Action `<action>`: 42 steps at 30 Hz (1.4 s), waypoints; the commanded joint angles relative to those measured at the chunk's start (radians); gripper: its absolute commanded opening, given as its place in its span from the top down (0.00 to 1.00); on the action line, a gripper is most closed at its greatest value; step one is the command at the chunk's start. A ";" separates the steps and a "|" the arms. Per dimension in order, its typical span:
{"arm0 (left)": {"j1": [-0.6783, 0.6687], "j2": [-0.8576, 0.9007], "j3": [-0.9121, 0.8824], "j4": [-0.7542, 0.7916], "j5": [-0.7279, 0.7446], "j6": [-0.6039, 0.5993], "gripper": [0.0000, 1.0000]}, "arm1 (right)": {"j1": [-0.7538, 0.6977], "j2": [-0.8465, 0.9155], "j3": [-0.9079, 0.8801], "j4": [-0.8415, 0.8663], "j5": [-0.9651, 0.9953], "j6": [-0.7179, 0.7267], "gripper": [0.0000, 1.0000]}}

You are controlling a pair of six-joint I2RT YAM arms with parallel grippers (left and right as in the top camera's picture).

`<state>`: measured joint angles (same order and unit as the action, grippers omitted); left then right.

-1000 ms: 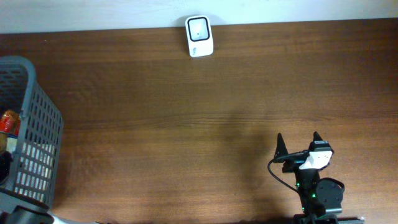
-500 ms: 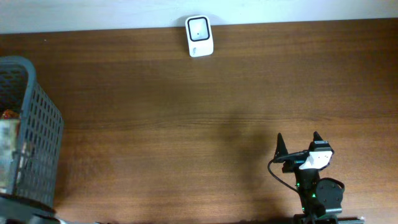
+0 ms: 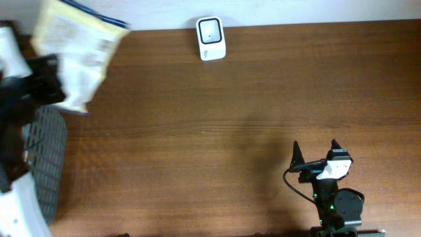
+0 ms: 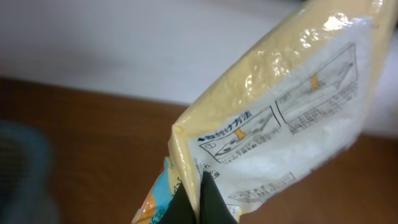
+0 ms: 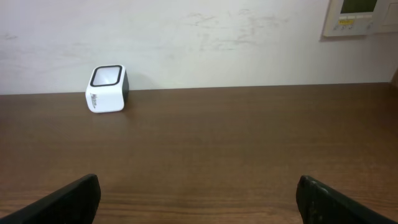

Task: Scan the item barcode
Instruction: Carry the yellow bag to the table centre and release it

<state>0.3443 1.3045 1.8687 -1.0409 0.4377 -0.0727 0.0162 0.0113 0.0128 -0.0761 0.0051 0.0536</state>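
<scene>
At far left, left end effector (image 4: 198, 202) raised, clamped on yellow packet (image 3: 75, 52), right end effector (image 3: 315, 150) low, apart.

Your left gripper (image 4: 200, 200) shows only as the dark tips of its jaws at the bottom edge, pressed together on the lower corner of a pale yellow plastic packet (image 4: 286, 118). The packet rises from the jaws up and to the right, tilted, its glossy film wrinkled near the top. The face turned to you is whitish, with small boxed diagrams and Japanese print, too soft to read. Just left of the jaws, a strip of the packet's orange and teal side peeks out. Behind the jaws lies the brown desk (image 4: 74, 124), a white wall (image 4: 124, 43) beyond it, and a blurred grey shape (image 4: 18, 168) far left.
</scene>
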 commanded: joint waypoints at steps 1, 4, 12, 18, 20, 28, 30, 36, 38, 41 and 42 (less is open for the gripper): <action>-0.231 0.133 -0.030 -0.077 -0.016 0.121 1.00 | -0.003 -0.005 -0.007 -0.004 -0.001 0.006 0.01; -0.420 0.314 -0.035 -0.140 -0.015 0.192 1.00 | -0.003 -0.005 -0.007 -0.004 -0.001 0.006 0.01; -0.657 0.726 -0.035 -0.221 -0.015 0.379 1.00 | -0.003 -0.005 -0.007 -0.004 -0.001 0.006 0.01; -0.705 0.894 -0.035 -0.106 0.050 0.381 1.00 | -0.003 -0.005 -0.007 -0.004 -0.001 0.006 0.01; -0.740 0.894 -0.035 -0.002 0.099 0.344 1.00 | -0.003 -0.005 -0.007 -0.004 -0.001 0.006 0.01; -0.902 0.999 -0.035 0.158 0.098 0.140 1.00 | -0.003 -0.005 -0.007 -0.004 -0.001 0.006 0.01; -0.904 1.017 -0.035 0.158 0.098 0.129 1.00 | -0.003 -0.005 -0.007 -0.004 -0.001 0.006 0.01; -0.797 1.012 0.339 -0.063 0.082 0.130 0.01 | -0.003 -0.005 -0.007 -0.004 -0.001 0.006 0.01; -0.705 1.012 0.669 -0.265 0.006 0.130 0.01 | -0.003 -0.005 -0.007 -0.004 -0.001 0.006 0.01; -0.544 1.012 1.256 -0.631 -0.205 0.182 0.01 | -0.003 -0.005 -0.007 -0.004 -0.001 0.006 0.01; -0.498 0.956 1.255 -0.647 -0.279 0.180 0.01 | -0.003 -0.005 -0.007 -0.004 -0.001 0.006 0.01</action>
<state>-0.2291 2.3379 2.9944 -1.6363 0.3420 0.0822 0.0162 0.0139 0.0128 -0.0765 0.0055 0.0528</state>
